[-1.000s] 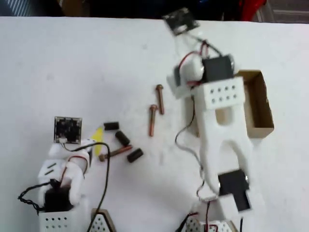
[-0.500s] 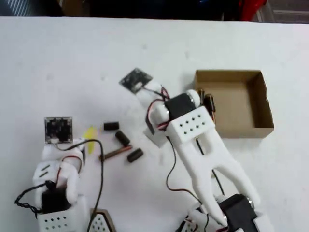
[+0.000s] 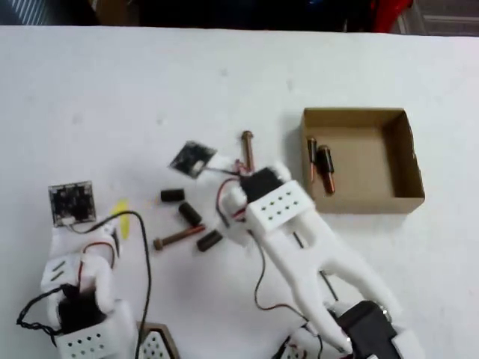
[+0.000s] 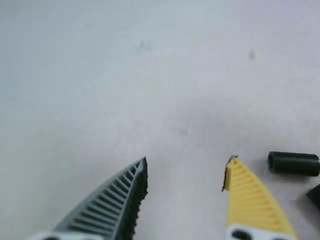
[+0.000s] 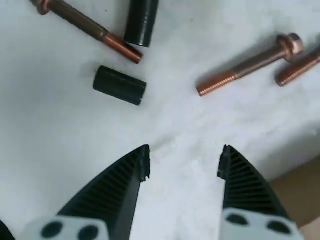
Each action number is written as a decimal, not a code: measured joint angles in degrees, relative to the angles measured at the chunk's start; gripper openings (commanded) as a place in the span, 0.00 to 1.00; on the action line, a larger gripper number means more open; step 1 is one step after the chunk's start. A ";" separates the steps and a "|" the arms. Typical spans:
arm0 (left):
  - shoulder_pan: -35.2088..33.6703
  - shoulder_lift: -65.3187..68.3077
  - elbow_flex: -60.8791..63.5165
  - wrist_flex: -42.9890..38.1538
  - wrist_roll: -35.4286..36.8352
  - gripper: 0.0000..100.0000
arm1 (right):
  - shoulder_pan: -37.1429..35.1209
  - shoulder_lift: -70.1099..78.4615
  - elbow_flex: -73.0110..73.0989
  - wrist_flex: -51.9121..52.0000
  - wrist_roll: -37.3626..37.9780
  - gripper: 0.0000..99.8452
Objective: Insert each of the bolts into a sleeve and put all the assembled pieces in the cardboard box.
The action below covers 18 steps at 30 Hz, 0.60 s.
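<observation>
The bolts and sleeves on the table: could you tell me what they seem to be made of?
The bolts look like metal with a coppery, slightly glossy finish; threads show at the tip. The sleeves look matte black, plastic or rubber; I cannot tell.

White table [image 3: 112, 82], matt and faintly speckled, extending across the high view to a straight far edge. Beyond that edge lies a dark strip of room [image 3: 224, 11]. Against it stand a red object [image 3: 389, 11] near one upper corner and a pale striped object [image 3: 26, 11] at the other.
</observation>
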 measured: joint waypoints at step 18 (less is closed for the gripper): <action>-15.74 0.00 0.00 0.00 0.00 0.27 | -5.10 0.00 0.70 -5.36 8.09 0.21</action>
